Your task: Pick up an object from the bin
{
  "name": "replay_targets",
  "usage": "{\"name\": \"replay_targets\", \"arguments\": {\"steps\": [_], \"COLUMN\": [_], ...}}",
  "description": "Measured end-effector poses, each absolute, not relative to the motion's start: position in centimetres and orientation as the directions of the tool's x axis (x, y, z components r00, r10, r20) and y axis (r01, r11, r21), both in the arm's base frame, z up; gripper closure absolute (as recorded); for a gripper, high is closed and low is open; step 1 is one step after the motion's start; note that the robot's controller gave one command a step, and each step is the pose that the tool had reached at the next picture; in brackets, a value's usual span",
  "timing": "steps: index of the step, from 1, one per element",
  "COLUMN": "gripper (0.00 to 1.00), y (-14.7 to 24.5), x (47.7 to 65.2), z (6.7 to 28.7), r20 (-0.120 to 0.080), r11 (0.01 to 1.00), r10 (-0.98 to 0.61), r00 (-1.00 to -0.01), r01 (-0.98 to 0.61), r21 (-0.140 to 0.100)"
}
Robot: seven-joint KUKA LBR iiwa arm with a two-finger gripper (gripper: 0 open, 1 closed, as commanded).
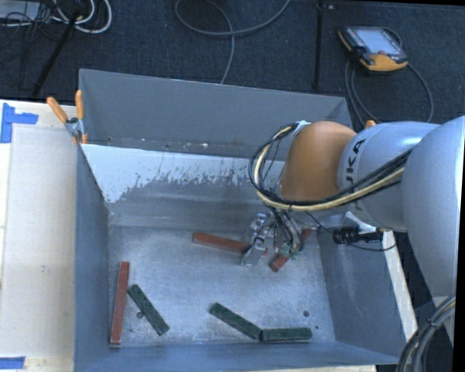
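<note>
Red-brown stick point(217, 241) lies flat on the floor of the bin point(182, 115), near the middle of the frame. Its right end reaches the gripper point(253, 252), which hangs low beneath the orange wrist cover point(317, 159). Whether the gripper is released, clenched or grasping the stick cannot be told. A short reddish piece point(279, 262) lies just right of the gripper. At lower left lie a second red-brown stick point(119, 304) and a dark green stick point(148, 310). Two more green sticks point(236, 321) meet end to end at lower centre.
</note>
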State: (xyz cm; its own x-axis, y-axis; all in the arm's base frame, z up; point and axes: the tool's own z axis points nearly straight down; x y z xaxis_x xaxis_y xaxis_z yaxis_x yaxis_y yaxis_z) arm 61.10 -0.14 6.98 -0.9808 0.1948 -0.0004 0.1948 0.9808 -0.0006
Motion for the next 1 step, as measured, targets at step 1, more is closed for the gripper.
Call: {"name": "replay_targets", "arguments": {"steps": [1], "gripper": [1.00], "y": [0.56], "x": [61.17], "z": [23.25], "r20": [-0.007], "r11": [0.998], "r10": [0.059], "r00": [-0.998], "r01": [0.059], "r21": [0.000]}}
